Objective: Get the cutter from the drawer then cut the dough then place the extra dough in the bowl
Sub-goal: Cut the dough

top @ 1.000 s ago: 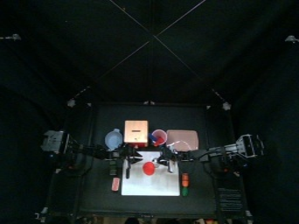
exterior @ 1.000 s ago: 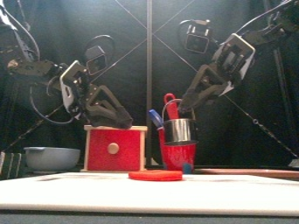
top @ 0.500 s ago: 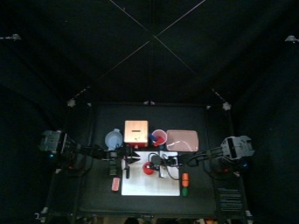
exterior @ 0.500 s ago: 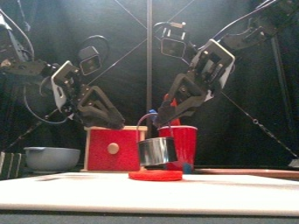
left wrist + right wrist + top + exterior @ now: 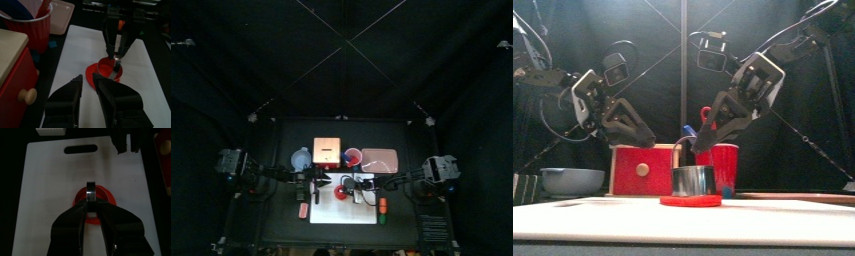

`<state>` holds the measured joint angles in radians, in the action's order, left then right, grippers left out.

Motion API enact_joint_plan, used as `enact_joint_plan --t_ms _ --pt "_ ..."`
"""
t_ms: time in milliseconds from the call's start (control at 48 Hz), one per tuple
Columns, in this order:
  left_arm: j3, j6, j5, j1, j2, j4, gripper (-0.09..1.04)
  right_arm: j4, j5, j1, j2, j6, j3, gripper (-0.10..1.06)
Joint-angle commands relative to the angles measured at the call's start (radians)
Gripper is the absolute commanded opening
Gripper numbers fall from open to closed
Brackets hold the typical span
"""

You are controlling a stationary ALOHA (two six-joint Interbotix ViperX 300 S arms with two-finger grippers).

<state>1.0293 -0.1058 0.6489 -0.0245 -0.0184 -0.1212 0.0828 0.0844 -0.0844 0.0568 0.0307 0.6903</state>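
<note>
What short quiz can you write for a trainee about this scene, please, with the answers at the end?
1. True or false: the cutter stands on the dough.
2. Whose fingers hold the cutter's wire handle? A: the left arm's. B: the right arm's. C: nobody's.
3. Fill the gap: the dough lies on the white ____.

Key
1. True.
2. B: the right gripper is shut on the handle.
3. cutting board.
</note>
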Motion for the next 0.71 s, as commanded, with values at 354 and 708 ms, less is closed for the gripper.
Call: enact_joint_plan --t_ms 354,708 --pt "-0.014 0.003 0.008 -0.003 -0.02 0.0 0.67 0.0 -0.006 0.0 -0.034 0.003 -0.006 0.85" --pt "-0.015 0.028 0.011 -0.029 -0.046 0.067 0.77 0.13 0.083 -0.005 -0.337 0.005 0.245 0.85"
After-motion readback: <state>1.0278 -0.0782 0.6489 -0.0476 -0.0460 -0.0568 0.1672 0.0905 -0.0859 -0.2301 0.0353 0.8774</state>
